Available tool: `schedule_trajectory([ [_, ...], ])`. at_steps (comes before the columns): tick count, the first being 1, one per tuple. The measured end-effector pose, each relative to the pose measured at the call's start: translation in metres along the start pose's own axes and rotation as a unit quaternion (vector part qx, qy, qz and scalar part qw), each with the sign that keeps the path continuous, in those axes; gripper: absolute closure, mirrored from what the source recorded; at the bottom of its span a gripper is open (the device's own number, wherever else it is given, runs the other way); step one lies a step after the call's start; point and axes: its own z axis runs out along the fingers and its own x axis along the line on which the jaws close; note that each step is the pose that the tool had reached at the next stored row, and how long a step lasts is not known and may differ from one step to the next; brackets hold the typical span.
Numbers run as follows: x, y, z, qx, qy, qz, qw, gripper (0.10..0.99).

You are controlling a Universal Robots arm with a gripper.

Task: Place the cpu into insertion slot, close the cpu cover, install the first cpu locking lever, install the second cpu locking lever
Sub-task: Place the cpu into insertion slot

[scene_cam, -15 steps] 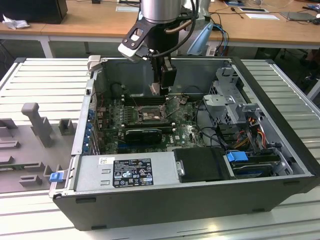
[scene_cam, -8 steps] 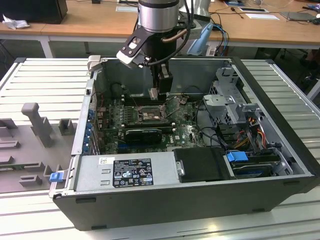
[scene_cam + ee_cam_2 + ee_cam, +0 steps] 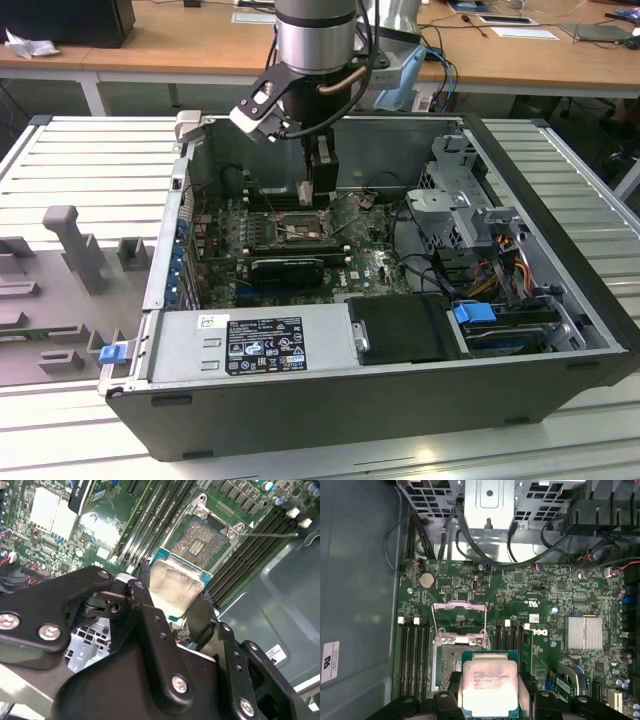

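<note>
1. Step 1 of 4 underway: cpu (image 3: pixel 490 687) is held up over the socket (image 3: pixel 200 540), not seated yet.
2. Cover (image 3: pixel 459 605) stands flipped open. A thin lever (image 3: pixel 270 534) juts out free, so cover and both levers are left to do.
3. Gripper (image 3: pixel 172 597) is clamped on the cpu's opp. edges, w/ the silver face in plain sight.

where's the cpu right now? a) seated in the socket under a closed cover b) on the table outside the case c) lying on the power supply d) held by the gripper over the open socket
d: the cpu sits clamped in the gripper over the bare insertion slot, with the cpu cover swung up.
</note>
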Motion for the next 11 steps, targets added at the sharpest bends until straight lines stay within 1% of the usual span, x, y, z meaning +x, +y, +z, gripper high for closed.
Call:
schedule_trajectory([
  [2,0.0007,-0.0021,0.0015,0.0008,0.0000,0.000,1.0000,0.557],
  [6,0.0012,-0.0037,0.0036,0.0039,0.0002,0.000,1.0000,0.557],
  [11,0.0016,-0.0050,0.0054,0.0054,0.0001,0.000,1.0000,0.557],
])
